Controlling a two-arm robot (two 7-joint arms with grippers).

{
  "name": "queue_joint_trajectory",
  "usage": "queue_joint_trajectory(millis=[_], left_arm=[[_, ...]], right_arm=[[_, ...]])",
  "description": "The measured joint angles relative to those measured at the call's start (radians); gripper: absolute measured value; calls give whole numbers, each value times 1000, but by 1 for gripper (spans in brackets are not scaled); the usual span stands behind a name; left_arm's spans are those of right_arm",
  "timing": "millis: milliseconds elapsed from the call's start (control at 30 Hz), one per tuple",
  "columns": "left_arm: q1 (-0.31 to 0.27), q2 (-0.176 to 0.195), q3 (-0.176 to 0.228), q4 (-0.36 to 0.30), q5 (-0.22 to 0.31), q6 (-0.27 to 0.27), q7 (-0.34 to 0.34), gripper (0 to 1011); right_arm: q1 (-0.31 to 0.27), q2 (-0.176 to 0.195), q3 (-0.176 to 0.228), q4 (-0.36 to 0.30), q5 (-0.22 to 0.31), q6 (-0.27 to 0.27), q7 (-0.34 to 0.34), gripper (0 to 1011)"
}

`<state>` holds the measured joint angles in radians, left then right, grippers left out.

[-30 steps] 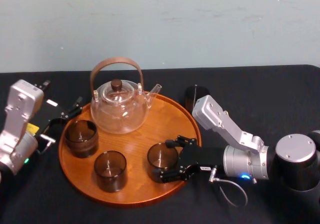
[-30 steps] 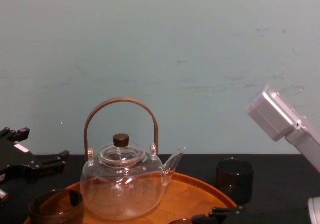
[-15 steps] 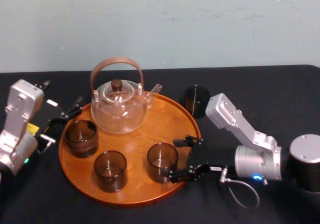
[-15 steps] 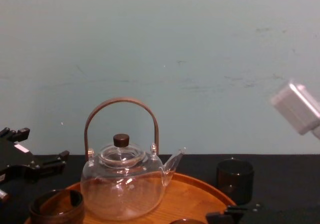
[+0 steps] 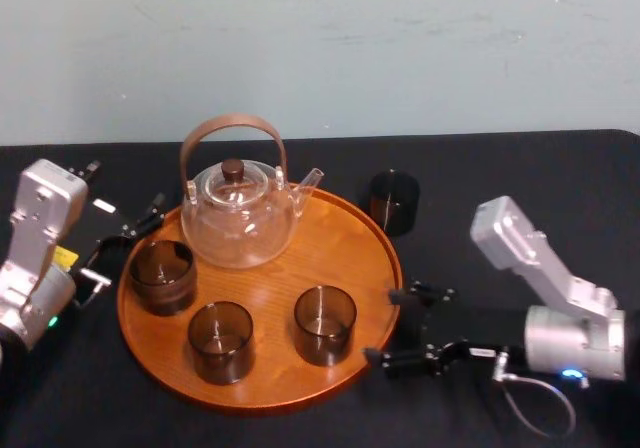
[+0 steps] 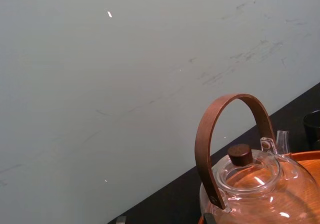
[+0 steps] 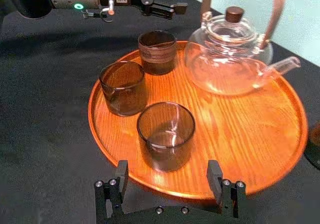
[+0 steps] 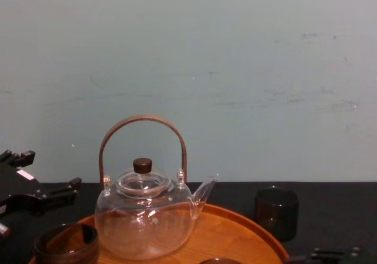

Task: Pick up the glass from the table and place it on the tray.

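Note:
The round wooden tray [image 5: 350, 238] carries three dark glasses: one at the left [image 5: 162, 275], one at the front [image 5: 221, 340] and one at the front right [image 5: 325, 324]. Another dark glass [image 5: 393, 201] stands on the black table just beyond the tray's far right rim. My right gripper [image 5: 390, 326] hovers low off the tray's right edge, open and empty, its jaws facing the front-right glass [image 7: 165, 134] from a short distance. My left gripper [image 5: 125, 193] rests by the tray's left side, open with nothing in it.
A clear glass teapot [image 5: 238, 213] with a brown hoop handle occupies the tray's back left. A black cloth covers the table [image 5: 520, 178], with a pale wall behind. Bare cloth lies to the right of the tray.
My right gripper has drawn back to the right, from around the front-right glass to beyond the tray's rim. That glass stays on the tray. The left arm has not moved.

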<state>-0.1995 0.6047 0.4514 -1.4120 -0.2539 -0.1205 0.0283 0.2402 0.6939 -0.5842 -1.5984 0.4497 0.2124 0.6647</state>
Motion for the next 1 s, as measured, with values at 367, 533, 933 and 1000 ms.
queue_joint_trajectory(millis=[367,533,933,1000], left_arm=[[0,0,0,0,0,0,0,1001],[0,0,0,0,0,0,0,1001],[0,0,0,0,0,0,0,1001],[0,0,0,0,0,0,0,1001]], right_arm=[[-91,83,100,-48,76,-27,-49,1002],[-122,101,146,-49,97,-31,-87,1003],[-94,60,200,-4,96,26,-184,1002],[-83,48,202,4,94,41,-196,1002]])
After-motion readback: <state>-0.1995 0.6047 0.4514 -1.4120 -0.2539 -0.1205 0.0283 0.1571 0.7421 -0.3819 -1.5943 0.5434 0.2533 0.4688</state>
